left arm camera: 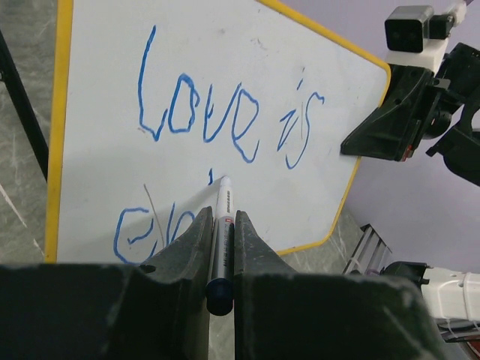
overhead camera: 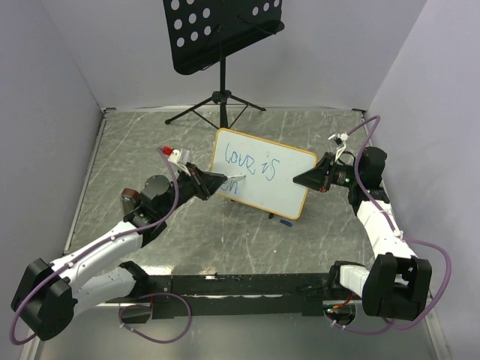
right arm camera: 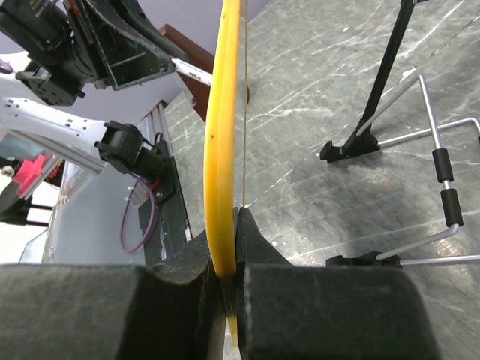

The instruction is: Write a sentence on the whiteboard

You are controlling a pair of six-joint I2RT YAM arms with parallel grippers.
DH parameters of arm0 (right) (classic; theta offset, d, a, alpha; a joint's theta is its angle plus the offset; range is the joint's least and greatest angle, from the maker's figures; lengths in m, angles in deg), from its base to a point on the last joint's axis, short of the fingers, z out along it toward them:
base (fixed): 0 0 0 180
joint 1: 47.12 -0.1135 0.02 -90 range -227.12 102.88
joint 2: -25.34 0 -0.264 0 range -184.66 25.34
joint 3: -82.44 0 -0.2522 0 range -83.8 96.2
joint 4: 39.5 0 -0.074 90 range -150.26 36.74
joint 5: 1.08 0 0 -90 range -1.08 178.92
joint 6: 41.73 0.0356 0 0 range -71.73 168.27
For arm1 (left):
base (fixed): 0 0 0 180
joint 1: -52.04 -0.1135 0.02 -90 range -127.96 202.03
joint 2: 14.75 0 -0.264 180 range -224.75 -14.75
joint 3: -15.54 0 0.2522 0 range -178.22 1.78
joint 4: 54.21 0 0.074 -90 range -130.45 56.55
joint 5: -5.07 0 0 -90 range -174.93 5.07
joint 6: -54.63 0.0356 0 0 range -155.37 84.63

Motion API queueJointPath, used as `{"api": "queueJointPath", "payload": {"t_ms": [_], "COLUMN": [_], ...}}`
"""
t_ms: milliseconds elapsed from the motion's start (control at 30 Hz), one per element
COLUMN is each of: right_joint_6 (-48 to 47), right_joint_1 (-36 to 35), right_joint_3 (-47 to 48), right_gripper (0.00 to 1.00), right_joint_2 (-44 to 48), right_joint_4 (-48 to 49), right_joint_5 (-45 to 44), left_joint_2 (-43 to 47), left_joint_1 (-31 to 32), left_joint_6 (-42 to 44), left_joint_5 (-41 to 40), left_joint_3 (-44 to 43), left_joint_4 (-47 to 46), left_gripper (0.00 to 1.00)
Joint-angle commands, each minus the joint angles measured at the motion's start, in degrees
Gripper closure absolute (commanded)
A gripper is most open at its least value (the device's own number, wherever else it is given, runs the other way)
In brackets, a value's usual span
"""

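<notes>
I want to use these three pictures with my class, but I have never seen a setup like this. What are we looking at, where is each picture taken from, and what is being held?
These are two robot arms fixed at the near edge of a grey table. One picture looks down from above; the other two come from small cameras on each arm's wrist, so you see that arm's own fingers up close.

The left gripper is shut on a marker, its tip against the whiteboard. The sentence so far reads "love is" in blue, with a second line begun below. The right gripper is shut on the board's right edge, holding it tilted up for writing; its own camera shows the frame edge-on.

Behind stands a black music stand on tripod legs.
</notes>
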Motion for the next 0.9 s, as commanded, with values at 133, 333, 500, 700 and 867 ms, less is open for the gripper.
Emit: {"api": "queueJointPath", "payload": {"t_ms": [133,333,500,700,867], "right_joint_6": [0.0,-0.1,0.0,0.2,0.3], "right_joint_1": [-0.2,-0.2,-0.2,-0.2,-0.2], "right_joint_3": [1.3,1.3,1.3,1.2,1.2], "right_gripper": [1.00,1.00,1.00,1.00,1.00], "right_joint_2": [1.5,1.5,1.4,1.5,1.5], "right_joint_4": [3.8,3.7,3.8,3.9,4.1], "right_joint_5": [3.2,3.2,3.2,3.2,3.2], "left_joint_2": [-2.5,-2.8,-1.7,-1.3,-0.2], "left_joint_1": [-0.3,-0.3,-0.3,-0.2,-0.3], "left_joint_6": [0.9,1.0,0.9,0.5,0.2], "left_joint_5": [-0.5,0.1,0.2,1.3,1.6], "left_joint_3": [-4.8,-3.7,-1.9,0.0,1.7], "left_joint_4": [-1.9,0.5,2.3,4.4,5.8], "left_gripper": [0.99,0.99,0.99,0.99,0.99]}}
